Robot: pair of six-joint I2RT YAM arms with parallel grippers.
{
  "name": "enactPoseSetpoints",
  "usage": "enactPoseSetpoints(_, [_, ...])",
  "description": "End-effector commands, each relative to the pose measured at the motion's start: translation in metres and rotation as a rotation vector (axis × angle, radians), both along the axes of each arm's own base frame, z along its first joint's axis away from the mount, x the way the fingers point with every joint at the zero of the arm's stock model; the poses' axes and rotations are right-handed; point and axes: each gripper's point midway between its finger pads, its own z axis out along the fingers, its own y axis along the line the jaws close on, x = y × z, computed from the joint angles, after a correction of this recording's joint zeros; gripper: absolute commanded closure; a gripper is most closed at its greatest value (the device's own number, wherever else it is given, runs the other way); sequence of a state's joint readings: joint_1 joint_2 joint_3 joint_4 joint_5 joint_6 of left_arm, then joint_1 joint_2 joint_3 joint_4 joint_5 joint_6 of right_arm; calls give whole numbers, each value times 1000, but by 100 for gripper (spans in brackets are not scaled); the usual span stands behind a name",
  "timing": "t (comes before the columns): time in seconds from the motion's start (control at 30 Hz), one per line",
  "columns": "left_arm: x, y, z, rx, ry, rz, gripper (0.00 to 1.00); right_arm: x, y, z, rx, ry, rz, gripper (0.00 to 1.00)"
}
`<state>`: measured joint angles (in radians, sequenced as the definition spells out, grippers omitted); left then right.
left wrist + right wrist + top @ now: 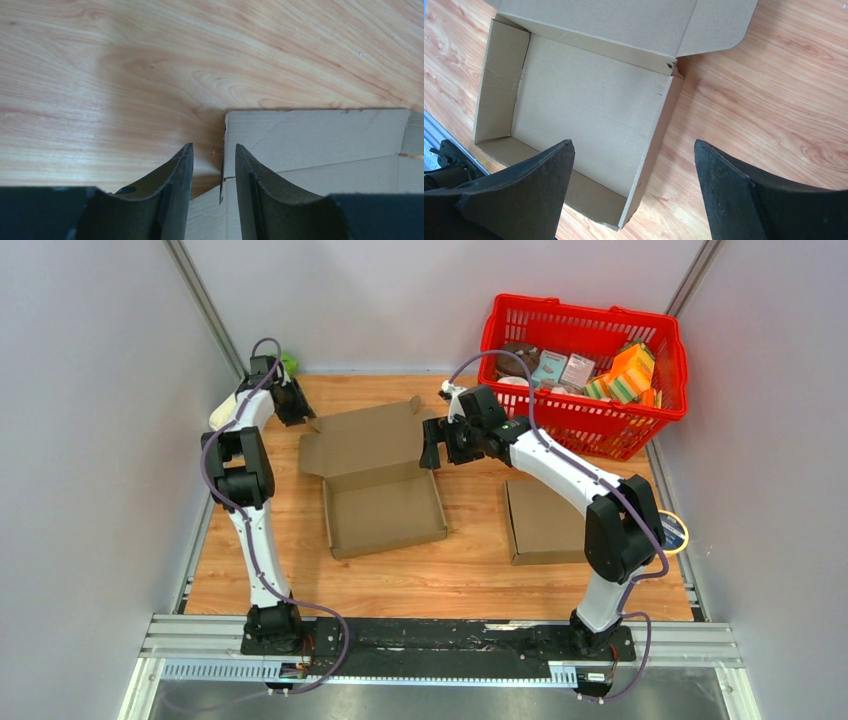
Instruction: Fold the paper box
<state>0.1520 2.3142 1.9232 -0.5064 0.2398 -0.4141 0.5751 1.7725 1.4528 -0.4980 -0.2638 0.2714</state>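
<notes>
Box (385, 502) on desk (480, 560), lid (365, 435) open back. L tool (214, 147) part-open astride lid's far-left corner, no pinch yet; R tool (633, 142) wide open above box. Seat edge deep before clamping.

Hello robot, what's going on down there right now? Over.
Left gripper astride the lid edge, not clamped; right gripper wide open above. Paper box unclosed. Second carton and red basket sit apart, right.

Paper box (320, 135) cropped; basket (590, 312) contents perhaps cartons.
</notes>
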Motion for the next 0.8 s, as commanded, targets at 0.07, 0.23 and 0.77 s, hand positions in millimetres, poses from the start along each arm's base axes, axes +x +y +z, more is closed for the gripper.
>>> enactPoseSetpoints(0.07, [2,-17,14,-47,-3,-36,55,2,0,26,43,-68,11,7])
enactPoseSetpoints(0.23, [4,-21,14,-58,-21,-27,77,0,-2,30,43,-76,11,7])
enactPoseSetpoints(0.77, [-36,-64,194,-183,-457,-181,100,53,-27,109,240,-61,-38,1])
